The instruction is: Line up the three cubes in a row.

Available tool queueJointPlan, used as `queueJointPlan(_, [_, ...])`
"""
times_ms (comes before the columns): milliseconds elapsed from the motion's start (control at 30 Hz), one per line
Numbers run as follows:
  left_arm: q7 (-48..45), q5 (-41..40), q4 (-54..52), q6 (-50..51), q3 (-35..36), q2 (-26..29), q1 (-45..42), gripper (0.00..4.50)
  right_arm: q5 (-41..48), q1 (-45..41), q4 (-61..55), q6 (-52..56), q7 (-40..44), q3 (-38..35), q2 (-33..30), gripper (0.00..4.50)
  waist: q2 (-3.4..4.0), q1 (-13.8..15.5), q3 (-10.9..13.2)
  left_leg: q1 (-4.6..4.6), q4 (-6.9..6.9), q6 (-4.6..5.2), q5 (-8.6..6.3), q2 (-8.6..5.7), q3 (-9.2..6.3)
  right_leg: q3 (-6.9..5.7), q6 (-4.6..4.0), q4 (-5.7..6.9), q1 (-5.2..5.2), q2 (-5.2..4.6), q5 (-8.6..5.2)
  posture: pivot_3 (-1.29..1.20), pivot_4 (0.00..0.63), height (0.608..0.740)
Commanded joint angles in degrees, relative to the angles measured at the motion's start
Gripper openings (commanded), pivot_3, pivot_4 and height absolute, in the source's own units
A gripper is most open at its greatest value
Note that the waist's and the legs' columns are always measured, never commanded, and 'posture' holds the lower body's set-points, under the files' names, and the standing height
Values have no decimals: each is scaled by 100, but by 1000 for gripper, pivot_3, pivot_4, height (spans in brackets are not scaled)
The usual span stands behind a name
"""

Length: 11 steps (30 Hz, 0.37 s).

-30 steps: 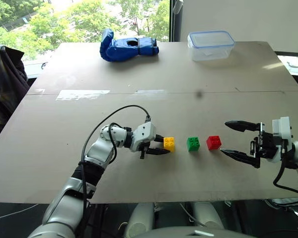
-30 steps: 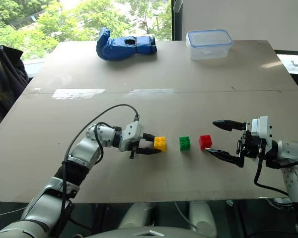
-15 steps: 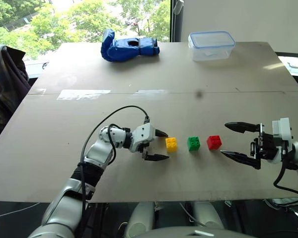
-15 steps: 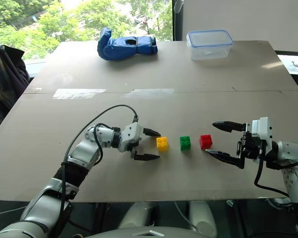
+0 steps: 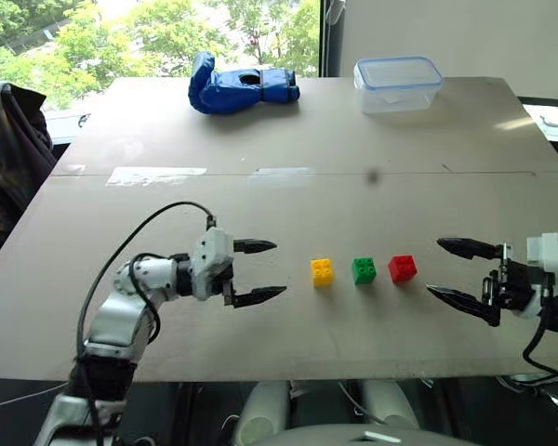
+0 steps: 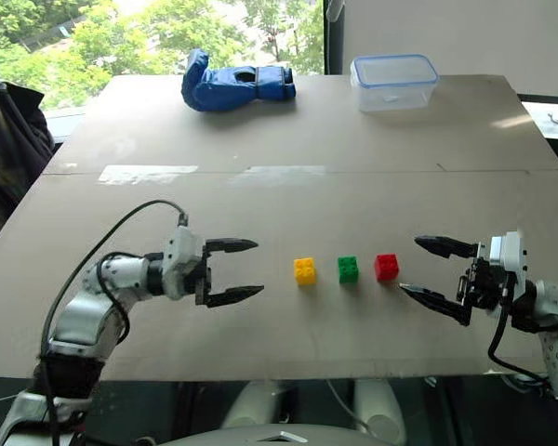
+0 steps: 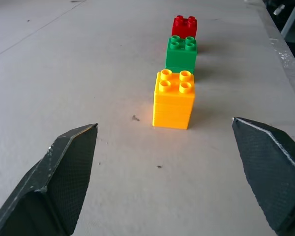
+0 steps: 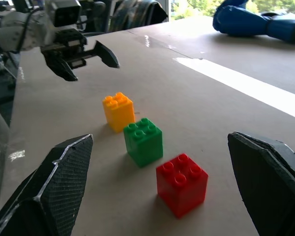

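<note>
- Cubes sit in one row on the table (image 5: 121,130), near its front edge: yellow cube (image 5: 322,271) on the left, green cube (image 5: 363,269) in the middle, red cube (image 5: 402,268) on the right, with small, roughly even gaps and none touching.
- Left gripper (image 5: 259,271) hovers beside the yellow cube, clear of it, jaws spread wide and holding nothing.
- Right gripper (image 5: 461,273) hovers beyond the red cube, also clear, jaws wide apart and empty.
- Left wrist view looks straight down the line: yellow, green and red fall almost one behind the other, the red perhaps a shade off to one side.
- Step in hand, as I judge it: the row is made and the arms stand off it, so this looks like the finish.
- Next move calls for little: keep both grippers clear of the cubes, or at most nudge the red one if a truer line is wanted.
</note>
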Motion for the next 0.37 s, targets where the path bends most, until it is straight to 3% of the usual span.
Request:
queueJointPlan(33, [859,-8,-990,462,250,-107,651,4458,-224,132,222,-420,-4,-129,79,4500,2,4,1,0,-1,0,0,0,-1,4,0,1,0,0,0,0,150,740])
queueJointPlan(200, [1922,628,-1552,332,260,-496,1842,4458,-987,258,1149,-1326,-228,-59,200,4500,3,6,-2,25,-1,-1,1,2,9,5,-2,3,18,19,-2,0,150,740])
queueJointPlan(367, [2275,1025,-1538,23,129,-644,2244,4458,-834,436,1344,-1497,-171,-101,337,4500,6,12,-3,25,-1,0,1,2,15,6,-3,2,18,29,-2,0,150,740])
